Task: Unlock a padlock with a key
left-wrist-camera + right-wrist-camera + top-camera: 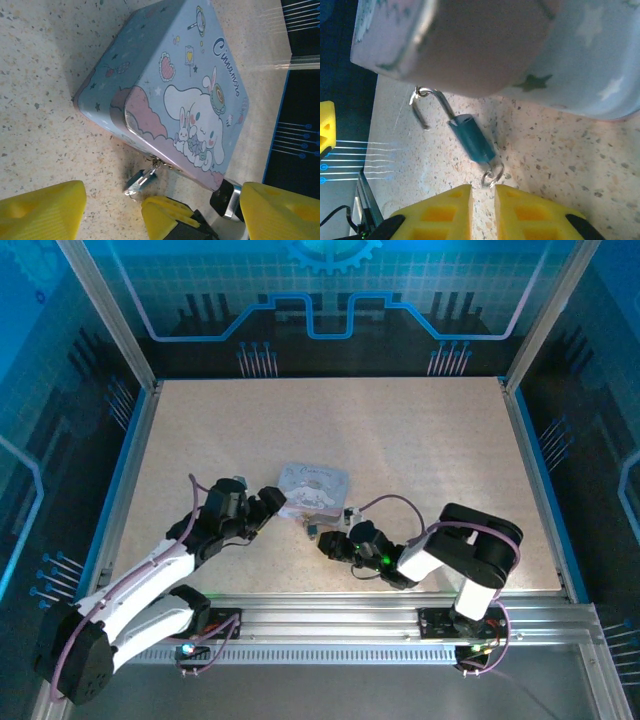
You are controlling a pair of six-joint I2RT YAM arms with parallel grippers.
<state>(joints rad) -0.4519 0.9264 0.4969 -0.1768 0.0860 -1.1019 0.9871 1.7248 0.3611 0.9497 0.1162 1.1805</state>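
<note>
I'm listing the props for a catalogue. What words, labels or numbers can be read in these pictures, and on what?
"Cinnamo": script lettering on the lid of the pale blue cartoon tin, left wrist view; the letters after that are unclear.
The same lid in the top external view: print too small to read.
On the padlock, right wrist view: no marking can be read.

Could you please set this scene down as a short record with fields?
tin: pale blue cartoon tin, lying on the speckled table
padlock: small blue body, on the table by the tin's edge
shackle: open, free end out of the body, bend hooked at the tin's clasp
key ring: at the padlock's bottom end; key blade not discernible
left pincer: wide open, facing the tin, holding nothing
right pincer: fingers narrowly parted, tips just short of the key ring
</note>
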